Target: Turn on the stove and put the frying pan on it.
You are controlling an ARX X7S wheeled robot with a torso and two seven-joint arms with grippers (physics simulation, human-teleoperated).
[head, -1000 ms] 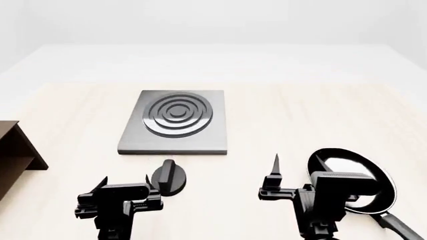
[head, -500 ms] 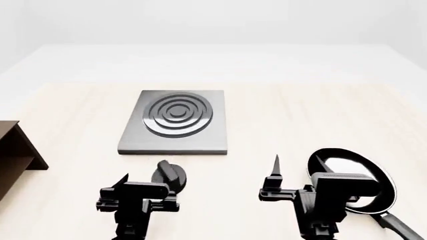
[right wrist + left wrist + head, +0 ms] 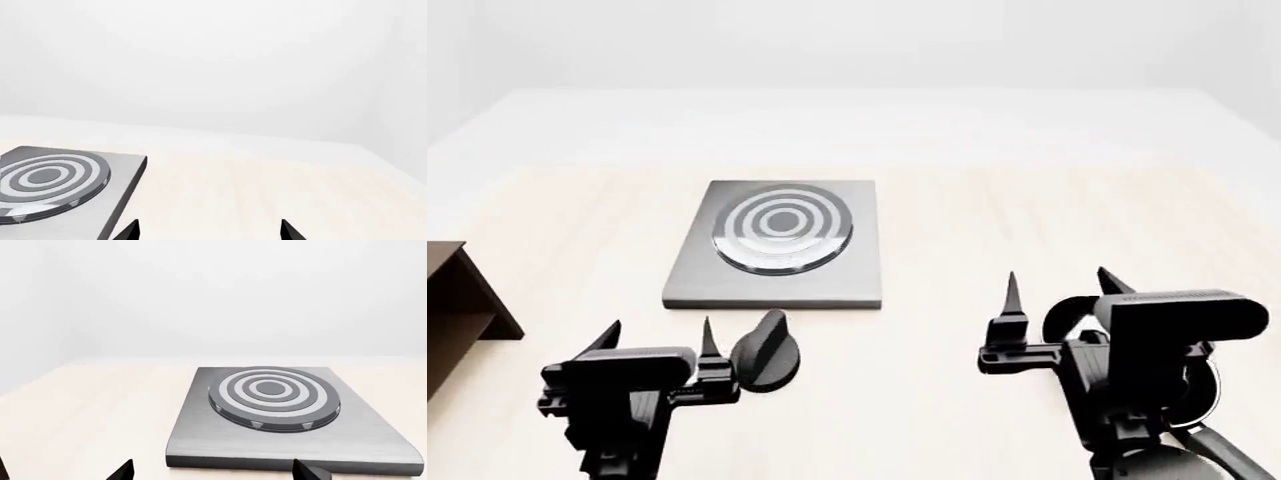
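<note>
The stove (image 3: 777, 245) is a flat dark-grey hotplate on the table, and its burner rings now look pale and bright. The black knob (image 3: 763, 352) lies in front of the stove, its grip bar tilted to the right. My left gripper (image 3: 657, 338) is open and empty, just left of the knob and clear of it. My right gripper (image 3: 1061, 285) is open and empty, raised over the frying pan (image 3: 1058, 318). The pan is mostly hidden behind it; only its left rim, lower right rim and handle (image 3: 1232, 457) show. The stove also shows in the left wrist view (image 3: 267, 410) and the right wrist view (image 3: 47, 180).
A brown wooden open box (image 3: 454, 310) stands at the table's left edge, left of my left arm. The pale wooden tabletop (image 3: 1028, 220) runs back to a white wall.
The knob's bar has swung from tilted left to tilted right and the burner rings have turned pale. My left gripper has moved left off the knob. My right gripper has risen and shifted right over the pan.
</note>
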